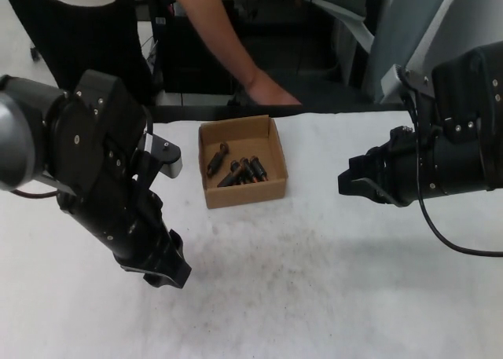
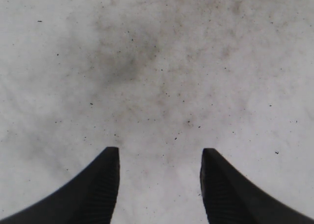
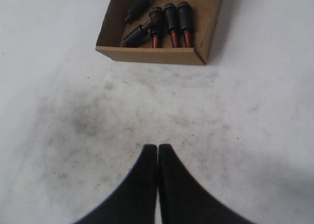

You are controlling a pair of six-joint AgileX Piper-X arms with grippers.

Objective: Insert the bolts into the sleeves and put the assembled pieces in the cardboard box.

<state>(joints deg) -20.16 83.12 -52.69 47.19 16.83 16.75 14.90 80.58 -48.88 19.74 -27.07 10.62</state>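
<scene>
The cardboard box (image 1: pixel 271 188) sits at the back middle of the white bench and holds several black sleeves with reddish bolts in them (image 1: pixel 239 171). In the right wrist view the box (image 3: pixel 147 55) lies ahead, with the assembled pieces (image 3: pixel 169 23) inside it. My left gripper (image 2: pixel 159 158) hovers open over bare stained cloth, nothing between its fingers; in the high view it hangs at the front left (image 1: pixel 165 274). My right gripper (image 3: pixel 158 153) is shut with nothing in it and sits at the right (image 1: pixel 355 182), apart from the box.
A dark smudge (image 1: pixel 236 253) stains the white cloth in front of the box. A person's hand (image 1: pixel 271 92) rests on the dark surface beyond the bench's far edge, behind the box.
</scene>
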